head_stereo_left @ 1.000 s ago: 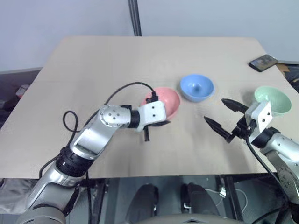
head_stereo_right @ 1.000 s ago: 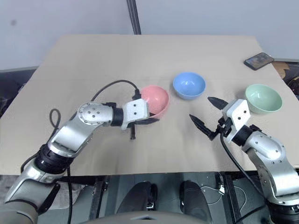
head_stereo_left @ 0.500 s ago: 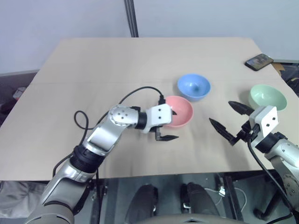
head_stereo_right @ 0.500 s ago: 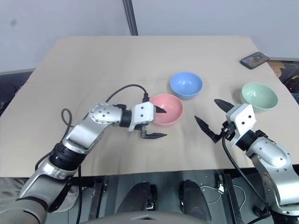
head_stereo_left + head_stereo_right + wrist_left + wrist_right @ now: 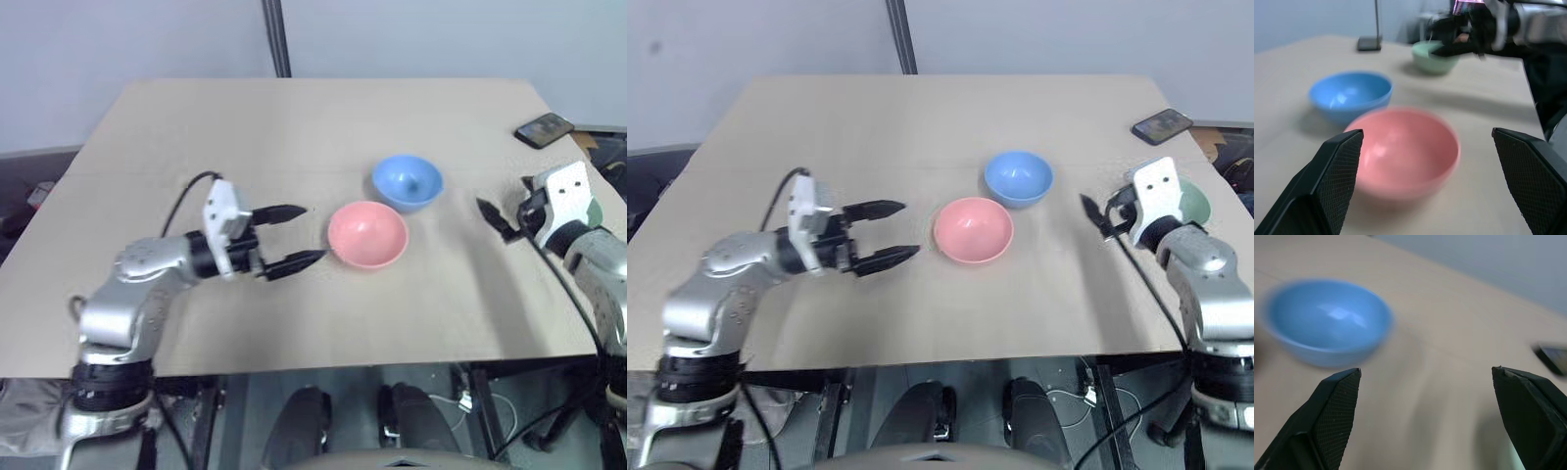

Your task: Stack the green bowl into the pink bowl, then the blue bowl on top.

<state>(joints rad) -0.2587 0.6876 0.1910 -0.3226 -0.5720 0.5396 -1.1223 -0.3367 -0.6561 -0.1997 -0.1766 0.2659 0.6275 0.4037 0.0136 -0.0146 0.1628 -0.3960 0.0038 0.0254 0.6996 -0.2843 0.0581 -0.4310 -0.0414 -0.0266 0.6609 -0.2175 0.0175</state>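
Bare table (image 5: 196,127) lay open from nine to twelve o'clock of the pink bowl (image 5: 367,234); the blue bowl (image 5: 407,183) crowded its one o'clock.

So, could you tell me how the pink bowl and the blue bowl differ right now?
The pink bowl is salmon-coloured; the blue bowl is sky blue. The pink one sits nearer the table's front edge and the open left gripper; the blue sits farther back. Both stand upright, empty, similar in size.

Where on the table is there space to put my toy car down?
The far side of the table, behind the blue bowl, is bare. So is the near edge in front of the pink bowl. It is crowded around the green bowl.
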